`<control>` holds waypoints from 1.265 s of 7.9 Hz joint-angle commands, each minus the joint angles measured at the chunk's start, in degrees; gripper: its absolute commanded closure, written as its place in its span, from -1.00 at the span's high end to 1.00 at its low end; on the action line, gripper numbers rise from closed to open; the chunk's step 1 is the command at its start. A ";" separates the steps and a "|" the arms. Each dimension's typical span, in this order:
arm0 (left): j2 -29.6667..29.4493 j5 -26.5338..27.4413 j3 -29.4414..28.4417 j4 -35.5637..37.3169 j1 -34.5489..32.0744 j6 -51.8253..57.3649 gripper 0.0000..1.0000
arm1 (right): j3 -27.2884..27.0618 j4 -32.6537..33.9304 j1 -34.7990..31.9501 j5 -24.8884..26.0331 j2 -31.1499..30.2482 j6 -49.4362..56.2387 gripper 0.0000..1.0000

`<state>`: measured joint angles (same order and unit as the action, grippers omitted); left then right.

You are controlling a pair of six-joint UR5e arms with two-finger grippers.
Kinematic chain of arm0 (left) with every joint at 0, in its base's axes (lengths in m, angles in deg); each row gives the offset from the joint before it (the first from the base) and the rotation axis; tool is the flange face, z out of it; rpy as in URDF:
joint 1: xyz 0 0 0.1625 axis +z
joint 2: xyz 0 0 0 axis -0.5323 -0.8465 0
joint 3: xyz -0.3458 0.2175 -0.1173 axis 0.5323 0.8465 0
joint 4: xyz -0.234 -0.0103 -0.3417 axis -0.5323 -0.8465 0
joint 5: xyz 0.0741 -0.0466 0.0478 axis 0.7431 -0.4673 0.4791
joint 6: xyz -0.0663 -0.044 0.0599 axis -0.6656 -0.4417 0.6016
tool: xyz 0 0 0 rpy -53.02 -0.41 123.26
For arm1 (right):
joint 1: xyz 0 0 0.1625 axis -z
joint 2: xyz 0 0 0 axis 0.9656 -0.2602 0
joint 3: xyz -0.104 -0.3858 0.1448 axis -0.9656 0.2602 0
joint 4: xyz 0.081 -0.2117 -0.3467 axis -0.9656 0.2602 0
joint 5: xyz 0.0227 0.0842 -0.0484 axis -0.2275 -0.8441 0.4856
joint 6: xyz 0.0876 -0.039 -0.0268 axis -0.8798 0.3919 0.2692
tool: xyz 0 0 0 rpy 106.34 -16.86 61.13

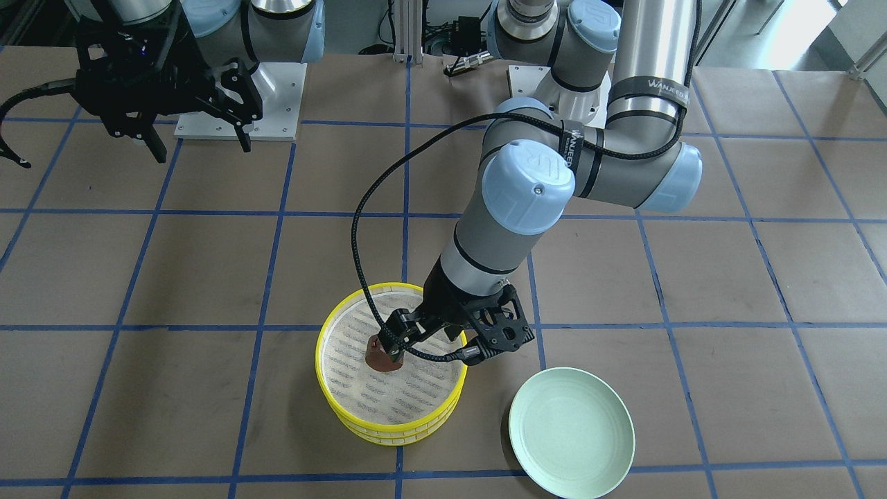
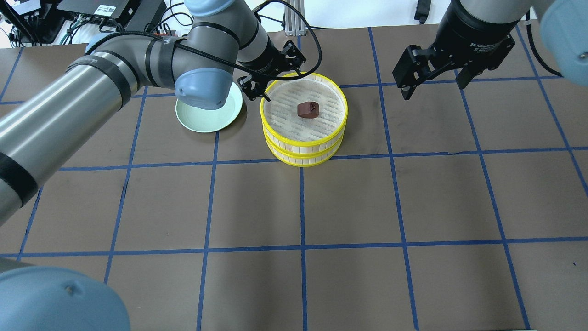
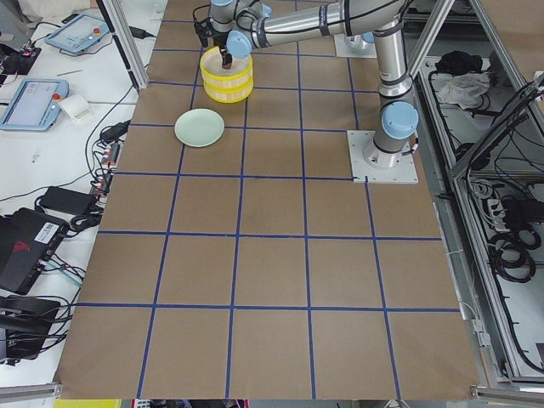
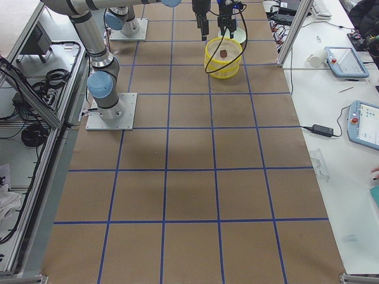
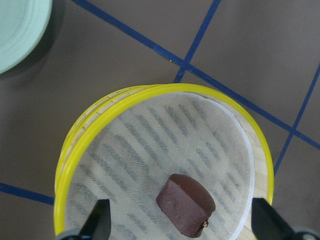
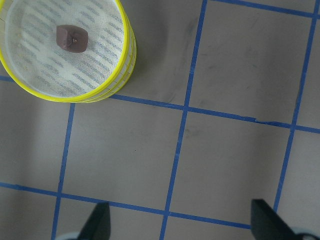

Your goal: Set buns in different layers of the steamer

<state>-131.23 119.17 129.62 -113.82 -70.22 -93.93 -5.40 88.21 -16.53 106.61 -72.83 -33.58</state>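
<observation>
Overhead exterior: brown paper-covered bench gridded in blue tape, cables behind.
Dark reddish-brown bun lies on the upper yellow-rimmed steamer tray; floor of the lower tray hidden. Left hand and right hand spread.

Green plate on table
</observation>
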 commanded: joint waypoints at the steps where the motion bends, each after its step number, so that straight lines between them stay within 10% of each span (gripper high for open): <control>1: 5.24 4.86 -0.14 -11.41 4.27 11.28 0.99 | -0.09 0.01 0.04 -0.08 0.11 -0.09 1.00; 5: 18.50 12.42 -0.14 -30.20 13.59 32.91 1.00 | 0.00 0.53 0.13 -0.08 0.11 0.00 1.00; 10: 29.76 12.51 2.14 -45.25 13.00 33.21 1.00 | 0.00 0.71 0.22 0.09 0.20 0.00 1.00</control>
<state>-104.95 131.66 130.70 -154.23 -57.11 -60.55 -5.41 88.84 -16.33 106.72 -72.63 -33.59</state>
